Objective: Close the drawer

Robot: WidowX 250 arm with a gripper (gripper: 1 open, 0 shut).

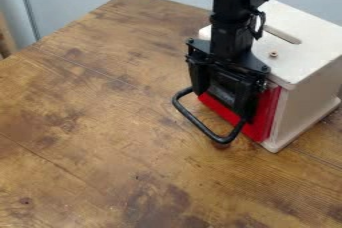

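Observation:
The drawer [262, 122] shows its red front at the near left face of a small cream-white box [305, 67], sticking out only a little. Its black loop handle [198, 122] juts toward the table's middle, low over the wood. My gripper [223, 94] comes down from above and sits flat against the drawer's front, just above the handle. Its dark fingers stand spread apart with nothing between them. The gripper body hides much of the black plate on the front.
The box stands near the right edge of a worn wooden table [94, 122]. A slot and a small knob [274, 56] mark the box's top. Bare wood stretches to the left and the front.

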